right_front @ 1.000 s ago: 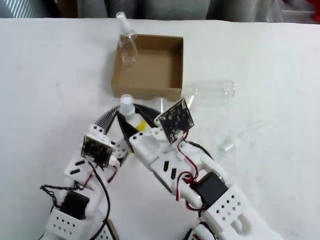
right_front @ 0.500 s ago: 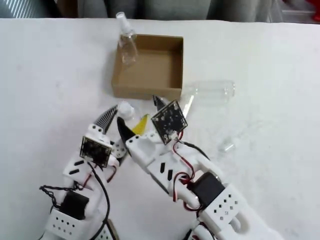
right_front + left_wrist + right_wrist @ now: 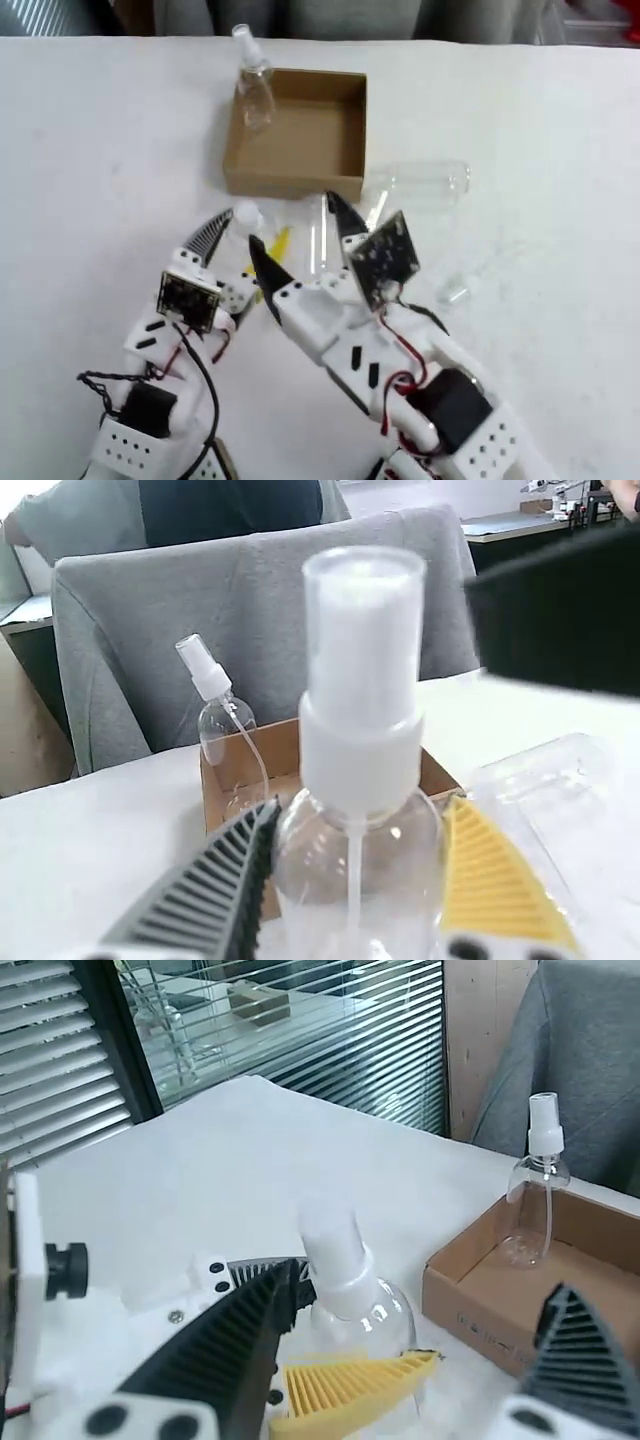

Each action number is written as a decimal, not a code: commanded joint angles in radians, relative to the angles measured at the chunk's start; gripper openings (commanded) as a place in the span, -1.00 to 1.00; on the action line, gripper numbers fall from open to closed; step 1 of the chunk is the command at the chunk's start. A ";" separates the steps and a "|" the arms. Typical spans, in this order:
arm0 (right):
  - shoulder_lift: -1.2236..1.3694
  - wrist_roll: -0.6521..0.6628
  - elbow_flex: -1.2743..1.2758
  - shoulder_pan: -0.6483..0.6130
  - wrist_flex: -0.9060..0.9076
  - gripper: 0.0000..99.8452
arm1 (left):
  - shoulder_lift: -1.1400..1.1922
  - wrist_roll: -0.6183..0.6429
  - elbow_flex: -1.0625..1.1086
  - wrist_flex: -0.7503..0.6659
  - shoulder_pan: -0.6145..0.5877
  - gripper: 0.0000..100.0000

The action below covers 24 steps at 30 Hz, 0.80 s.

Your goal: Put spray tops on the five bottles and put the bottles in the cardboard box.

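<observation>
Pinching a clear bottle (image 3: 356,865) between ribbed fingers (image 3: 212,898).

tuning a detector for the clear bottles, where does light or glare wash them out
High view: the lying bottle nearly melts into the white table, marked by faint highlights. Left wrist view: the held bottle stands out against the grey chair back. Right wrist view: its white spray top fades into that bright table.
</observation>
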 commanded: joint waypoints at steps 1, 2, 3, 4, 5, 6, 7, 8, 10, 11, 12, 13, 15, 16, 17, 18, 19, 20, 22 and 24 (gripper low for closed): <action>-0.091 -0.006 -0.052 -0.001 0.070 -0.32 | -0.018 0.012 -0.006 -0.072 -0.035 -0.63; -0.117 -0.006 -0.054 -0.001 0.101 -0.32 | -0.018 0.014 -0.008 -0.078 -0.047 -0.63; -0.148 -0.006 -0.054 0.002 0.133 -0.32 | -0.018 0.014 -0.014 -0.078 -0.059 -0.63; -0.179 -0.009 -0.054 0.012 0.166 -0.32 | -0.016 0.014 -0.028 -0.074 -0.070 -0.63; -0.208 -0.011 -0.054 0.025 0.199 -0.32 | -0.016 0.014 -0.041 -0.072 -0.077 -0.63; -0.237 -0.012 -0.052 0.039 0.229 -0.32 | -0.016 0.014 -0.057 -0.071 -0.085 -0.63; -0.265 -0.012 -0.052 0.054 0.259 -0.32 | -0.016 0.014 -0.074 -0.069 -0.091 -0.63; -0.289 -0.014 -0.052 0.073 0.291 -0.32 | -0.015 0.014 -0.094 -0.063 -0.096 -0.63; -0.334 -0.014 -0.046 0.108 0.354 -0.32 | -0.015 0.014 -0.144 -0.017 -0.096 -0.63; -0.355 -0.014 -0.034 0.122 0.378 -0.32 | -0.015 0.014 -0.175 0.008 -0.096 -0.63; -0.378 -0.014 -0.018 0.137 0.401 -0.32 | -0.015 0.014 -0.203 0.026 -0.096 -0.63; -0.401 -0.014 0.000 0.156 0.421 -0.32 | -0.015 0.014 -0.229 0.038 -0.096 -0.63; -0.456 -0.014 0.044 0.196 0.452 -0.32 | -0.007 0.014 -0.275 0.052 -0.096 -0.63; -0.487 -0.014 0.069 0.216 0.461 -0.32 | 0.010 0.014 -0.298 0.052 -0.096 -0.63; -0.519 -0.014 0.095 0.236 0.469 -0.32 | 0.041 0.014 -0.327 0.057 -0.096 -0.63; -0.532 -0.014 0.114 0.254 0.478 -0.32 | 0.081 0.014 -0.358 0.058 -0.096 -0.63; -0.533 -0.014 0.129 0.275 0.495 -0.32 | 0.131 0.014 -0.393 0.058 -0.096 -0.63; -0.526 -0.014 0.140 0.300 0.515 -0.32 | 0.191 0.014 -0.434 0.058 -0.096 -0.63; -0.515 -0.014 0.163 0.349 0.545 -0.32 | 0.312 0.014 -0.519 0.054 -0.107 -0.63; -0.519 -0.014 0.203 0.407 0.550 -0.32 | 0.426 0.014 -0.608 0.049 -0.127 -0.63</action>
